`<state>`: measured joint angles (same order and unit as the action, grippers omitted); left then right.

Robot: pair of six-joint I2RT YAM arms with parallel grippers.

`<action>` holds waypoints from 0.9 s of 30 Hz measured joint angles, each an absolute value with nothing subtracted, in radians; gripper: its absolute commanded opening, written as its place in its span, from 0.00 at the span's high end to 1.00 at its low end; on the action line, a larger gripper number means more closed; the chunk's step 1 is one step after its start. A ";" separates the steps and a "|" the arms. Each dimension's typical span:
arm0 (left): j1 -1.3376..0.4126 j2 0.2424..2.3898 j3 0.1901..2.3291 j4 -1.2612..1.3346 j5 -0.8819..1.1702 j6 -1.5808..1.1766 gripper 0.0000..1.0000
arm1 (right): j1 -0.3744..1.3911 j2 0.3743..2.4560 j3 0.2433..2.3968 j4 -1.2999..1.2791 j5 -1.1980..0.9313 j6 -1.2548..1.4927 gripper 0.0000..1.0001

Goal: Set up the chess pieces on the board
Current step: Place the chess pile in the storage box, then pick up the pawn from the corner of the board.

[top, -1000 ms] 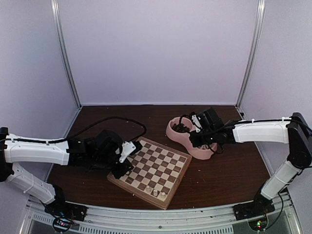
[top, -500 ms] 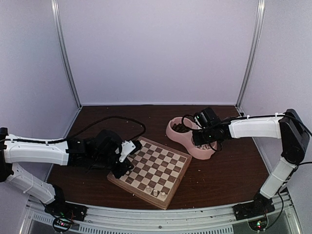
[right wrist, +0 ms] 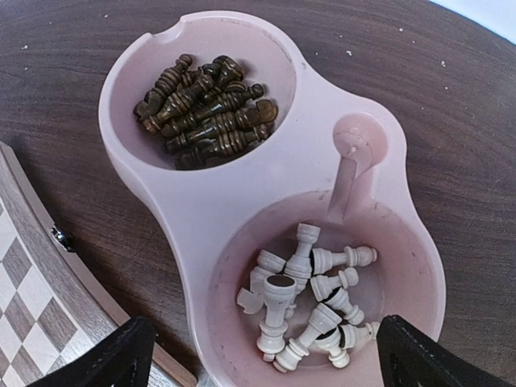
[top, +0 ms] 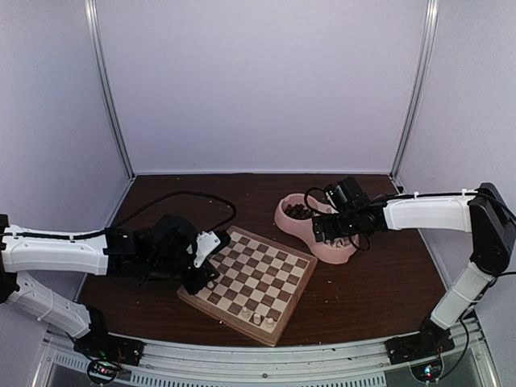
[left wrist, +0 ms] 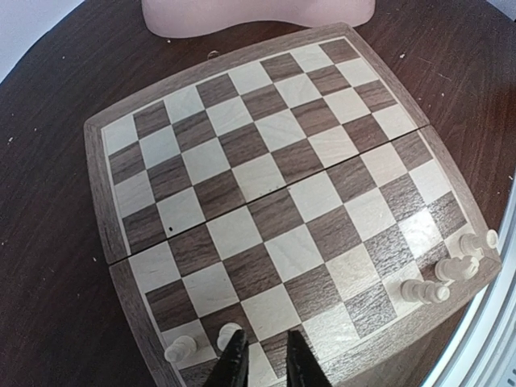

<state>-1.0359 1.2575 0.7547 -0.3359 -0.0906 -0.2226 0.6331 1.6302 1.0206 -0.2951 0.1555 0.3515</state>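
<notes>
The board lies at table centre. Two cream chess pieces stand in its near-left corner, and several more stand along the right end of that edge row. My left gripper hovers low over that corner. Its jaws are a narrow gap apart with nothing between them, and one piece stands just left of the left finger. My right gripper is wide open above a heap of cream pieces in the pink bowl's near compartment.
The bowl's far compartment holds dark brown pieces. The bowl sits just right of the board's far corner. A black cable loops across the table behind the left arm. White walls and metal posts enclose the table.
My right gripper has gone from shut to wide open over the cream pieces in the bowl. My left jaws have parted slightly beside the piece on the board.
</notes>
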 measured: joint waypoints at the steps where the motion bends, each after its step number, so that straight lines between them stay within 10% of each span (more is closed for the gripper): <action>1: -1.036 1.254 0.753 -0.336 -0.091 -0.223 0.81 | 0.633 1.616 1.011 -0.293 0.155 0.351 0.00; 27: -1.036 1.188 0.725 -0.314 -0.117 -0.230 0.70 | 0.633 1.332 0.924 -0.447 0.657 0.537 0.00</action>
<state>-1.0359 1.1885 0.7246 -0.3138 -0.1173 -0.2302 0.6327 1.3323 0.9237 -0.4473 0.6575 0.5365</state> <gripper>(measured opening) 0.303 0.994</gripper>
